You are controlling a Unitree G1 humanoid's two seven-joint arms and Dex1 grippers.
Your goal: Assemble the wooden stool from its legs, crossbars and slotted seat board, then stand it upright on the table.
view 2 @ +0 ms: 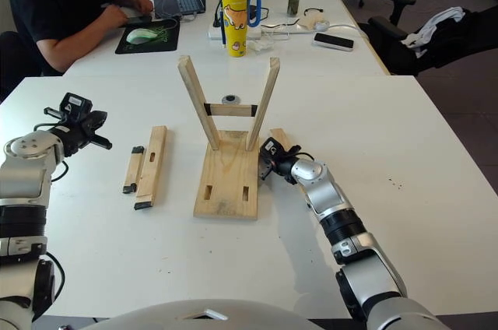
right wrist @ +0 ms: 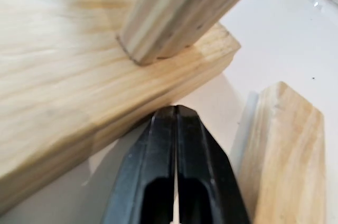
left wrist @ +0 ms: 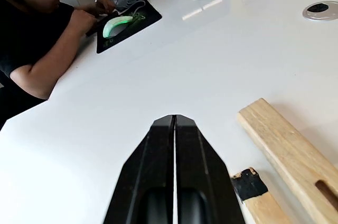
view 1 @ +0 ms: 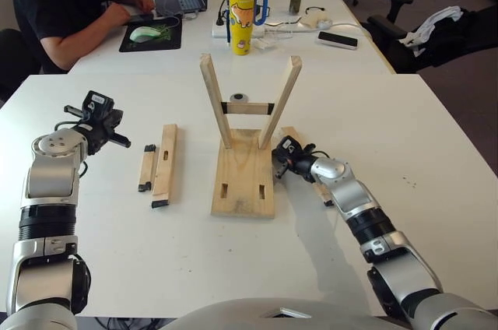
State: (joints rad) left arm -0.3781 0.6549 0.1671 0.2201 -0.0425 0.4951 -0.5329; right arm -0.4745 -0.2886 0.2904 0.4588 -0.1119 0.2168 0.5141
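Fingers (right wrist: pixel 161 145) of the right gripper (view 1: pixel 280 161) are pressed together at the right edge of the seat (view 1: pixel 241 182), mid-table, likely steadying it under two slotted legs (view 1: pixel 215 100), while the left gripper (view 1: pixel 118 140), also closed, hangs near loose pieces (view 1: pixel 165 165) towards the left edge

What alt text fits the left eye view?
A seat board lies flat on a white table, two legs standing up from its far end, joined by a crossbar. The right gripper, shut, sits at the board's right edge beside one leg; the left gripper, shut, is left of two loose wooden pieces.
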